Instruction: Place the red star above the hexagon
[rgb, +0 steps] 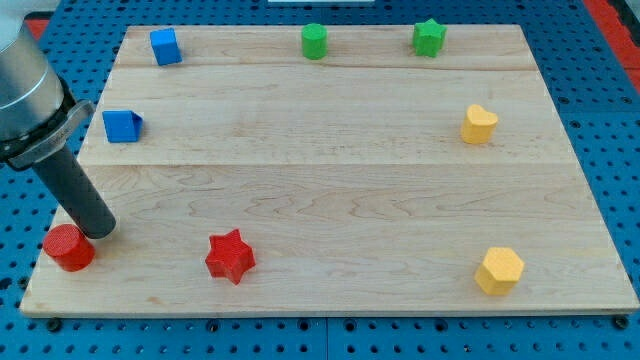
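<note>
Nearest you, the red star (230, 256) sat at the desk (330, 160) bottom, well left of the yellow hexagon (499, 270), so the push remained undone, while my tip (101, 232), with no gripper to open or shut, rested beside the red cylinder (68, 247) further left.

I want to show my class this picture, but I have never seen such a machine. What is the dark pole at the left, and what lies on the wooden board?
It is a robot arm ending in a plain rod, with no pincer, so nothing is held. It only pushes blocks. My tip rests beside the red cylinder, left of the red star. One camera looks down on the wooden board. Also there: a yellow hexagon, a yellow heart, a green star, a green cylinder and two blue blocks.
</note>
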